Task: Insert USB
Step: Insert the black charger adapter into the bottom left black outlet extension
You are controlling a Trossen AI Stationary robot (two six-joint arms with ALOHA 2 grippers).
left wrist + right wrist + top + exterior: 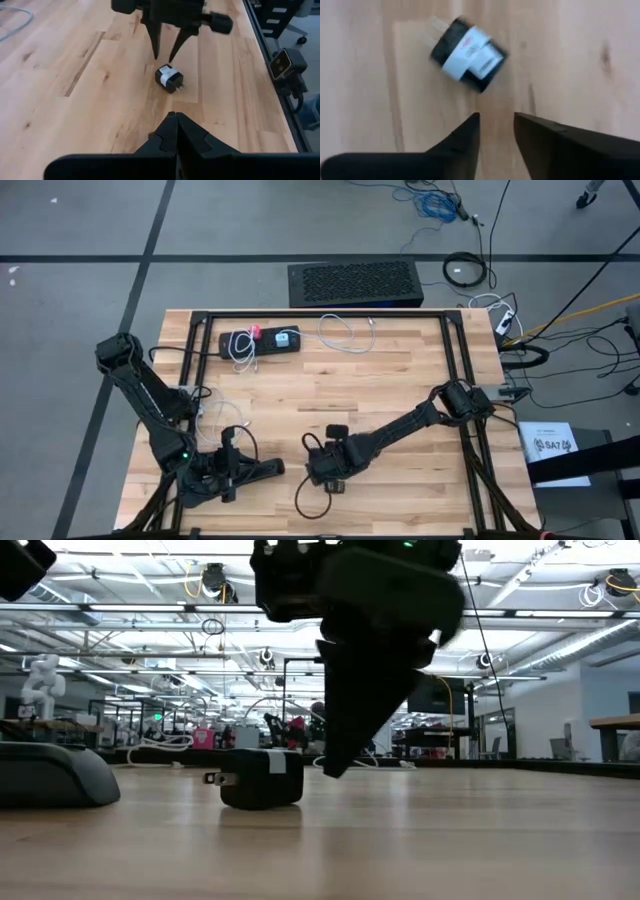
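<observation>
Both arms are matte black, built of blocky jointed links with black cables looping beside them. The left arm [150,395] carries a small green light near its wrist. Each end effector's fingers [457,145] are dark, tapering wedges.
</observation>
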